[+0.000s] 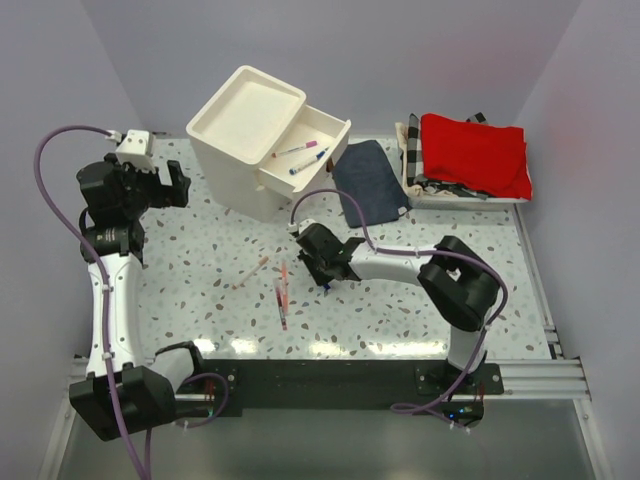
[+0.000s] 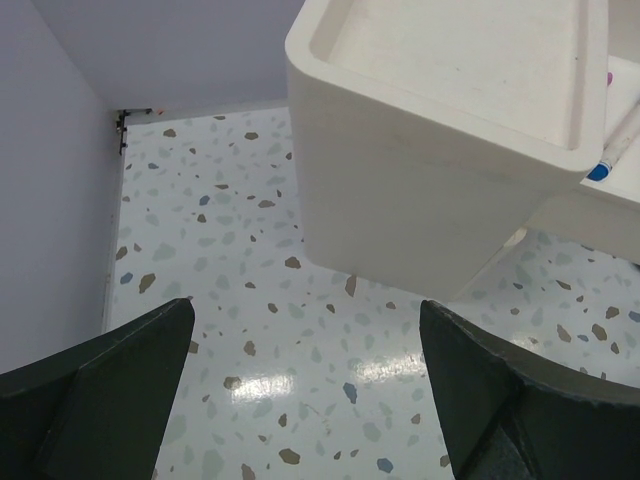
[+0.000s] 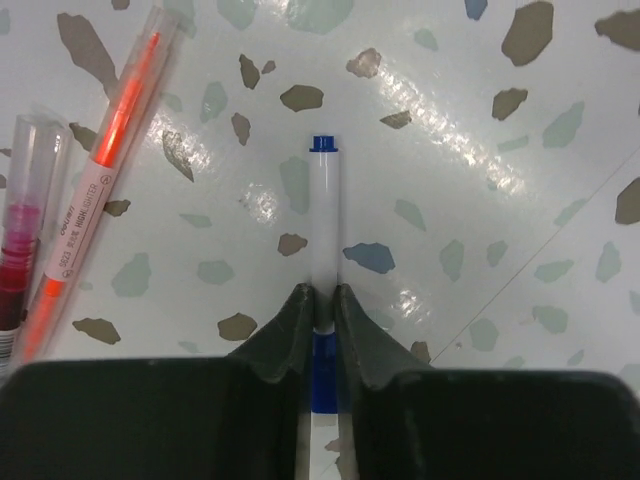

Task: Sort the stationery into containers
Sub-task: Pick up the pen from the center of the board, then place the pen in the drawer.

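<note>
My right claw [image 1: 322,262] sits closest to the bases, low over the speckled surface [image 1: 200,300], roughly mid-width. On its wrist view the fingers [image 3: 285,340] are pinched almost together on a blue-capped pen [image 3: 323,230]. The pen's white barrel lies flat on the surface, with a small blue tip pointing straight away from the claw.

Just left of that pen lie an orange highlighter [image 3: 100,180] and a red pen [image 3: 22,240], close alongside each other. The claw touches neither. From above, a thin tan stick [image 1: 250,272] lies a little farther left, apart from those two.

Farther back on the left, my left claw [image 1: 165,188] hangs above the surface with its fingers spread fully wide and nothing between them. It is near the left wall of the cream-white drawer unit [image 1: 235,165].

The unit has a tray-like top. The open drawer [image 1: 325,128] just beneath that top is pulled out to the right and holds a pink-capped pen [image 1: 300,150] and a blue-tipped pen [image 1: 308,163].

A dark blue cloth [image 1: 368,178] lies just beside that drawer. At the far right, a white bin holds a red cloth [image 1: 475,150] and a checkered cloth.
</note>
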{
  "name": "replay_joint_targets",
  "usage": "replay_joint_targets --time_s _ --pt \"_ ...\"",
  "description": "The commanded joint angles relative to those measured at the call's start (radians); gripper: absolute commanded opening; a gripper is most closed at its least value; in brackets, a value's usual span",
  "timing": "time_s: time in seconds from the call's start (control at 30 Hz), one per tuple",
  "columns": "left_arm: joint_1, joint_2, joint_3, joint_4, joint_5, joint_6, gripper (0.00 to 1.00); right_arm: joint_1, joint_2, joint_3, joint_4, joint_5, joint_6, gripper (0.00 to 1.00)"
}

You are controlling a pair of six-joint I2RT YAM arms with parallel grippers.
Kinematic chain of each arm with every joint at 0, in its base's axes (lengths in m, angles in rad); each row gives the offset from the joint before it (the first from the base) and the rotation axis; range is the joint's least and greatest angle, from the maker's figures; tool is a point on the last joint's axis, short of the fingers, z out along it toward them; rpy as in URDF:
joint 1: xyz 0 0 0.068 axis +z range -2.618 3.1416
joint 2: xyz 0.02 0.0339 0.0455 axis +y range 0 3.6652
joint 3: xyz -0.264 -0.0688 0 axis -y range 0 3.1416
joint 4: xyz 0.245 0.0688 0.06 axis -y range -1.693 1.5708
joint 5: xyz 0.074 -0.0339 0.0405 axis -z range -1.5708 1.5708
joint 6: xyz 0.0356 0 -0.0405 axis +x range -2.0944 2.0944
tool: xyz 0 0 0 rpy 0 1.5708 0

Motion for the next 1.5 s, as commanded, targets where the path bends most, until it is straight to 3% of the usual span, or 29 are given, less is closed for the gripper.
replay_joint_targets --time_s 0.0,0.13,0.23,0.4,0.6,0.67,0.97,1.17,1.47 --pt "0.003 -0.009 -0.007 0.039 -0.002 0.002 1.00 0.014 0.057 0.013 0.016 -0.046 -0.028 0.00" --pt "0.003 -0.007 0.000 0.036 -0.002 0.013 1.00 0.012 -0.038 0.022 -0.036 -0.067 -0.075 0.00" --pt "-0.002 -0.004 0.004 0.042 0.004 0.033 1.00 0.014 -0.211 0.042 -0.116 -0.240 -0.231 0.00" --pt "0.000 0.007 0.007 0.070 0.007 0.049 1.00 0.012 -0.521 0.070 -0.216 -0.401 -0.642 0.00" --pt "0.003 0.022 0.017 0.087 0.021 0.032 1.00 0.012 -0.656 0.105 -0.253 -0.397 -1.268 0.00" --pt "0.003 0.022 0.016 0.094 0.029 0.027 1.00 -0.005 -0.646 0.122 -0.212 -0.350 -1.423 0.00" --pt "0.003 0.013 0.019 0.093 0.035 0.021 1.00 -0.172 -0.400 0.346 -0.109 -0.372 -1.787 0.00" --pt "0.003 0.005 0.013 0.090 0.039 0.004 1.00 -0.239 -0.246 0.519 -0.142 -0.406 -1.914 0.00" --pt "0.004 0.000 0.016 0.085 0.030 0.004 1.00 -0.287 -0.107 0.636 -0.148 -0.445 -2.014 0.02"
